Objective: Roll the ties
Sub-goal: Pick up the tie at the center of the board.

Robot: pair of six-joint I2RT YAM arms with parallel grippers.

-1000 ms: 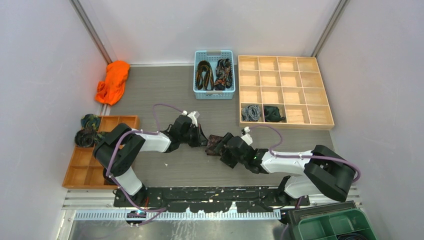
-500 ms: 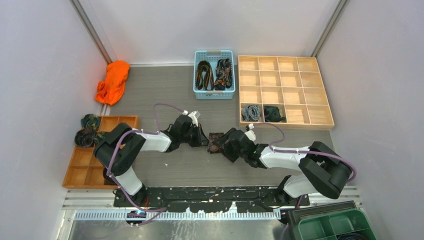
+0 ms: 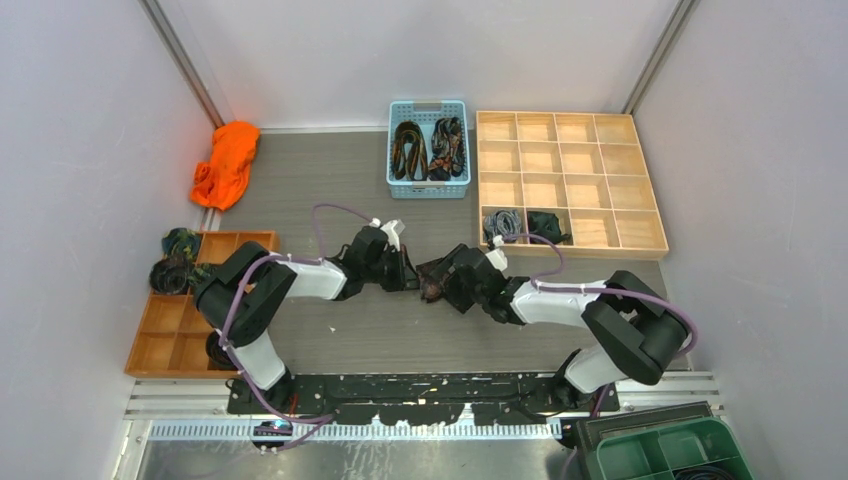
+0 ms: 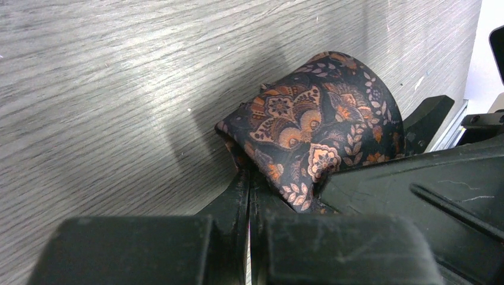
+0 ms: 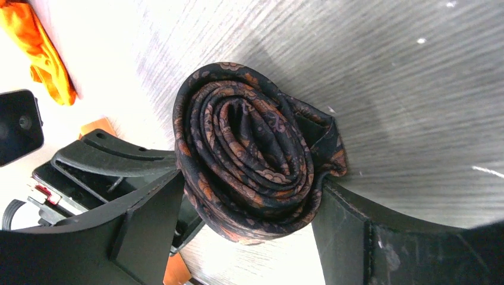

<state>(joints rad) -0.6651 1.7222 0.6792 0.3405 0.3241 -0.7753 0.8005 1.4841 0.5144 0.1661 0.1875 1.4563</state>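
A rolled tie point(image 3: 431, 281), dark with an orange-brown paisley pattern, sits as a tight coil at the middle of the table between both grippers. My right gripper point(image 3: 443, 284) is shut on the coil, one finger on each side of it, as the right wrist view point(image 5: 248, 187) shows, with the spiral of the tie point(image 5: 255, 148) facing the camera. My left gripper point(image 3: 408, 277) meets the coil from the left. In the left wrist view its jaws point(image 4: 249, 178) are pressed together at the lower edge of the tie point(image 4: 321, 119), and the fabric appears pinched at the tips.
A blue basket point(image 3: 428, 105) at the back holds more ties. A wooden grid tray point(image 3: 570, 150) at the back right holds a grey coil point(image 3: 502, 226) and a dark coil point(image 3: 546, 227). An orange cloth point(image 3: 225, 165) lies at the back left. An orange tray point(image 3: 175, 340) stands at the left, with coils point(image 3: 176, 262) at its far end.
My right gripper has carried the coil a little back and to the left, up against the left gripper. The left gripper has barely moved.
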